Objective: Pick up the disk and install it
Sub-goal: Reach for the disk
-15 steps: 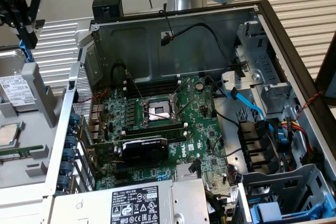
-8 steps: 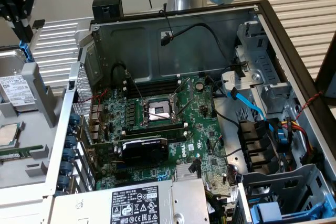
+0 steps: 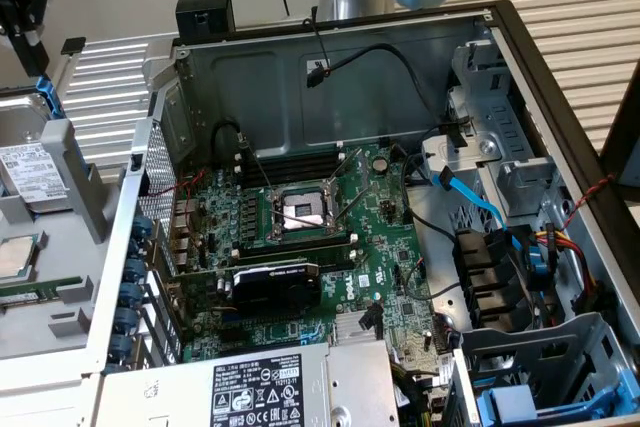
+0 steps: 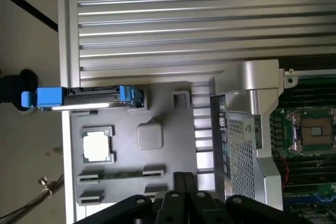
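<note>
The pincer (image 4: 184, 178) is hanging above the grey tray (image 4: 164, 106) with its two fingers pressed together, and it is gripping nothing. The disk (image 3: 30, 172) (image 4: 92, 98) is sitting in this tray in its blue carrier (image 4: 50, 98), apart from the pincer. A small silver chip (image 4: 98, 148) is lying near it. The tray is standing on the ribbed bench (image 4: 184, 35), beside the open computer case (image 3: 300, 87), on the exterior view's left.

Disk (image 3: 30, 172) in grey tray (image 3: 45, 335) at the exterior view's left, beside open computer case (image 3: 300, 107).
</note>
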